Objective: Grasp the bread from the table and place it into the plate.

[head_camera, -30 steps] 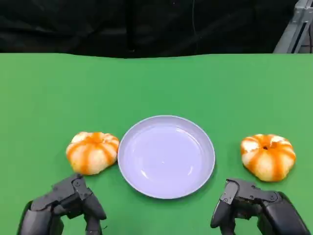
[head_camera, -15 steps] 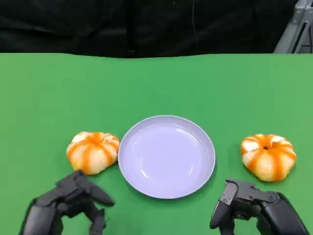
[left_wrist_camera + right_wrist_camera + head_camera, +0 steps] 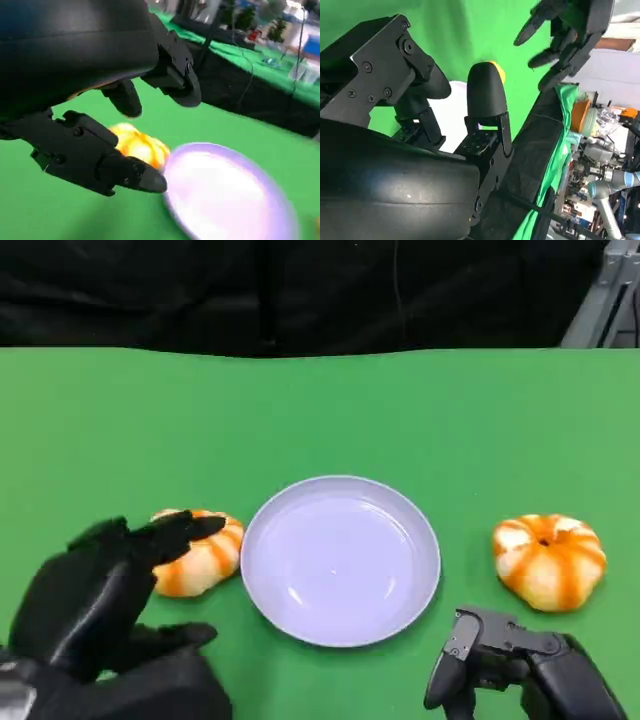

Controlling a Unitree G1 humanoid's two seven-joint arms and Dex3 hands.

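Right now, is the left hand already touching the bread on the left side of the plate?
Apart. In the left wrist view, green cloth shows between the open left hand's fingers and the bread beyond them.

Green table against a black backdrop.

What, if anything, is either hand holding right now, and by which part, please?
Nothing is held. The left hand hovers open near the left bread, fingers spread, not gripping it. The right hand rests low with nothing in it; the right bread lies untouched.
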